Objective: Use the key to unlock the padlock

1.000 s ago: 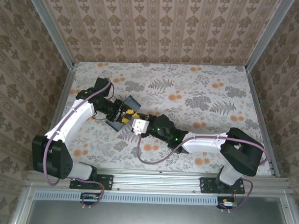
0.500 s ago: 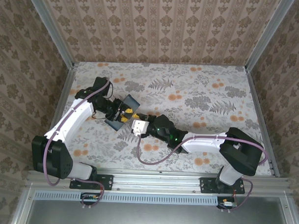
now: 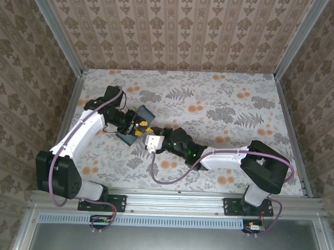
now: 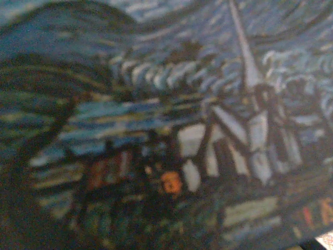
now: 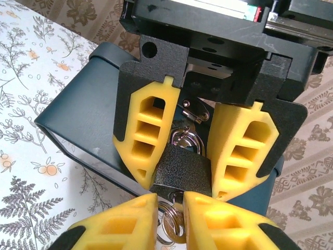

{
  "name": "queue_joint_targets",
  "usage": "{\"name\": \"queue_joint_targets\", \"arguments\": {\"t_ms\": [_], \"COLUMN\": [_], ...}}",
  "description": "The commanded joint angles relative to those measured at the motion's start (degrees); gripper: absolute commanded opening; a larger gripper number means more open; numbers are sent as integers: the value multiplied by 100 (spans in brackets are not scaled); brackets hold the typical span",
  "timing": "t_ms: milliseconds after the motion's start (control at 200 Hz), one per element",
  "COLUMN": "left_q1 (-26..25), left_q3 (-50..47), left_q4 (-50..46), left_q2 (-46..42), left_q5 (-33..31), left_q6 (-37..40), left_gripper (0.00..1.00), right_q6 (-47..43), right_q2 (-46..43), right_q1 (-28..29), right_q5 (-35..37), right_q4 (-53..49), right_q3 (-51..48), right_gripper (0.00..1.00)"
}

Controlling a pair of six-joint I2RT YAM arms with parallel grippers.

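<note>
Your left gripper (image 5: 182,179) squeezes the little dark padlock (image 5: 181,167) tight between its two yellow fingers (image 5: 148,138). The padlock sits just under the metal clasp (image 5: 194,111) on the front of the blue box (image 5: 83,112), with its thin loop pointing up at the clasp. Your right gripper (image 5: 174,214) is right below the padlock. Its fingers are partly open around the key (image 5: 175,198), and the shiny key ring (image 5: 167,228) pokes out between them. The key touches the bottom of the padlock, but you cannot tell how far in it goes. From above, both arms meet at the box on the left side of the flowery table (image 3: 239,100).
</note>
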Motion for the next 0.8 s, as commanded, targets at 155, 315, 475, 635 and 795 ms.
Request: {"name": "queue_joint_targets", "arguments": {"t_ms": [155, 315, 475, 635, 795], "left_q1": [-53, 23, 102, 82, 55], "left_q3": [244, 206, 267, 283, 261], "left_q4": [140, 100, -15, -18, 39], "left_q2": [-82, -108, -108, -108, -126], "left_q5": [448, 432, 417, 424, 437], "left_q6": [-4, 41, 131, 134, 89], "left_gripper": [0, 0, 0, 0, 0], "right_q6": [-53, 6, -83, -160, -161], "right_q2": [256, 78, -80, 16, 77], "right_q1": [-109, -198, -252, -294, -337], "right_q5": [164, 70, -49, 83, 26], "right_q4": [-249, -280, -384, -293, -190], "right_q3": [45, -70, -222, -188, -122], "right_gripper": [12, 25, 35, 33, 29]}}
